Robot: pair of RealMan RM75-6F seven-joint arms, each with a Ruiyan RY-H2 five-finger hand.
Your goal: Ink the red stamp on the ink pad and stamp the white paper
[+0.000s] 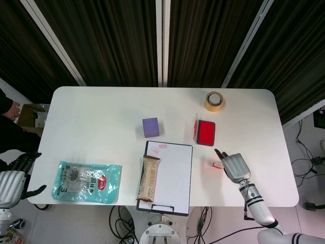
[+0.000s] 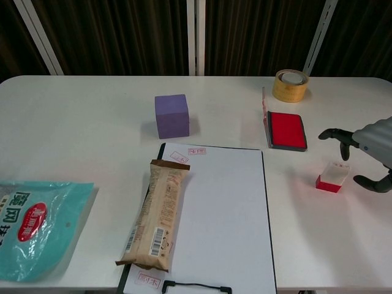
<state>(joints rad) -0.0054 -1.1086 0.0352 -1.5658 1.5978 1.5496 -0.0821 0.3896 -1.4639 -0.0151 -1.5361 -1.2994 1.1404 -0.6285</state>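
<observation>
The red stamp [image 2: 332, 176] with its clear top lies on the table right of the paper, also seen as a small block [image 1: 218, 164] in the head view. My right hand [image 2: 371, 151] [image 1: 233, 165] is just right of it, fingers spread, holding nothing. The open ink pad [image 2: 286, 130] [image 1: 205, 132] with its red surface sits behind the stamp. The white paper [image 2: 217, 214] [image 1: 173, 173] on a clipboard carries red stamp marks near its top and bottom left. My left hand [image 1: 12, 179] hangs off the table's left edge, fingers apart and empty.
A snack bar [image 2: 157, 213] lies across the paper's left edge. A purple cube [image 2: 171, 116] stands behind the paper, a tape roll [image 2: 290, 85] at the back right. A teal bag [image 2: 33, 219] lies at the front left. A person [image 1: 10, 114] stands at the far left.
</observation>
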